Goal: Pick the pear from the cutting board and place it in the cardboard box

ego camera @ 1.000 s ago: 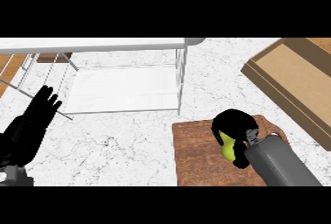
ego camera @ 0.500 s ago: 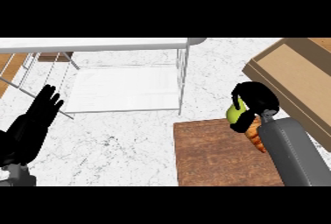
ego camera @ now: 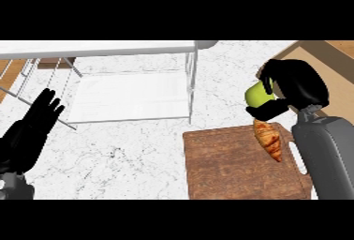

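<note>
A yellow-green pear [ego camera: 257, 94] is held in the air by my right hand [ego camera: 296, 85], whose fingers and thumb curl round it. The hand hangs above the counter, just past the far edge of the wooden cutting board [ego camera: 228, 171] and left of the cardboard box [ego camera: 330, 55] at the upper right. Part of the pear is hidden by the hand. My left hand [ego camera: 31, 129] rests open at the left edge, fingers up.
A croissant [ego camera: 269, 139] lies on the cutting board's right side, left of my right forearm. A white wire dish rack [ego camera: 128, 89] stands at the back left on the marble counter [ego camera: 124, 159].
My right hand has lifted the pear off the cutting board and carried it up and to the right, toward the box. The croissant has come into sight. The left hand has barely moved.
</note>
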`<state>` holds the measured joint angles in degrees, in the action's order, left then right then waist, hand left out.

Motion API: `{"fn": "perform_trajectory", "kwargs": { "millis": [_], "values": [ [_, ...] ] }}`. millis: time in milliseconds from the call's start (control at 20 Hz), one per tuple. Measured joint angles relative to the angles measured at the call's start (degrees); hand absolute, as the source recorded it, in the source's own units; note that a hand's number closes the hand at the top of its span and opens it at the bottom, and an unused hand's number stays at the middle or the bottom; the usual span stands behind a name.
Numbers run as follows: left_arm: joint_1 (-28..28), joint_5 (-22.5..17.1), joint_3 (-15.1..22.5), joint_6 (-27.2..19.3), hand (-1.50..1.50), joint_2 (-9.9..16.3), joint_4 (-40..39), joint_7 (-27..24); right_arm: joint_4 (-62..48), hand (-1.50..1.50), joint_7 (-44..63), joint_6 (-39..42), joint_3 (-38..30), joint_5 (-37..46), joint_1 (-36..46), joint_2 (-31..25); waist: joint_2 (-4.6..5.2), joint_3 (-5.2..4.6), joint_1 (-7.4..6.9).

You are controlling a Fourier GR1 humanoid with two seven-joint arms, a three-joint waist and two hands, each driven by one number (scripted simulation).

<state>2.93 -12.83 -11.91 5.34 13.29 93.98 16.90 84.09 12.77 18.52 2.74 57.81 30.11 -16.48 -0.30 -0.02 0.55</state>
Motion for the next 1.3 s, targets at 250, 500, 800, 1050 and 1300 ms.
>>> {"fn": "perform_trajectory", "kwargs": {
  "millis": [250, 500, 800, 1050, 1300],
  "values": [
    [-0.23, -1.08, -0.98, 0.97, 0.0, 0.78, 0.45, 0.39, 9.3, 1.5, 7.44, 1.02, -3.45, 0.78, 2.06, -0.23, -0.03, -0.02, -0.09],
    [-0.65, -0.67, -0.52, 0.99, 0.0, 0.05, 1.05, -0.05, 11.71, 1.5, 11.97, 2.91, -9.45, 0.08, 6.4, -3.0, 0.13, 0.0, -0.41],
    [-1.63, -0.26, -0.39, 1.33, 0.0, -0.67, 1.34, -0.72, 4.94, 1.5, 9.78, 0.01, -15.03, -0.21, 8.71, -7.63, 0.29, 0.0, -0.8],
    [-1.36, -0.32, -0.66, 1.99, 0.0, -0.68, 0.68, -1.14, -3.88, 1.5, 5.11, -1.82, -16.71, 0.13, 11.24, -12.12, 0.39, 0.01, -1.01],
    [-0.4, 0.21, -0.69, 1.58, 0.0, -0.85, 0.31, -0.85, -13.64, 1.5, -1.48, -8.36, -18.43, 0.09, 12.11, -14.29, 0.43, 0.03, -1.12]
  ]
}}
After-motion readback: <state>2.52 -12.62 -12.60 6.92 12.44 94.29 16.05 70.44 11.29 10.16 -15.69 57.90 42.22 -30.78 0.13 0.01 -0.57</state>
